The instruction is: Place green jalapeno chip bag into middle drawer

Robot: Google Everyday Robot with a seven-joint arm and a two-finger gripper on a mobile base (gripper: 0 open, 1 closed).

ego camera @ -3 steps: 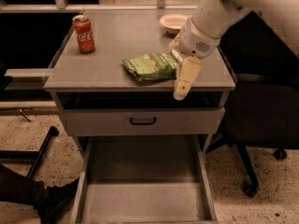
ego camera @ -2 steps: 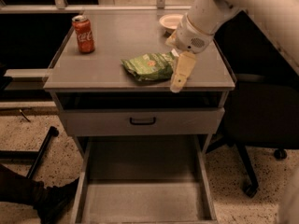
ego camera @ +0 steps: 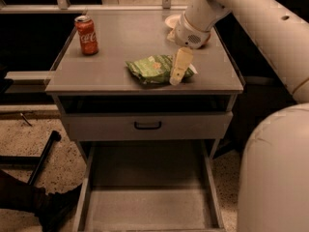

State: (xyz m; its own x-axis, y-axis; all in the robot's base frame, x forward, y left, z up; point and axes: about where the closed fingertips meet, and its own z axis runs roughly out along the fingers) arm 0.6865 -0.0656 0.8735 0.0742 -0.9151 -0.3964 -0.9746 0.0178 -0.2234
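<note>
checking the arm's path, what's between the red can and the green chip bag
Only bare tabletop, seen in the camera view, lies between the can and the chip bag. The gripper hangs at the bag's right end.

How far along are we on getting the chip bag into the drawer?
Done: the middle drawer stands pulled open below. Underway: the hand is down at one end of the green jalapeno chip bag, which lies on the cabinet top. Left: grasp, lift, lower it into the drawer.
</note>
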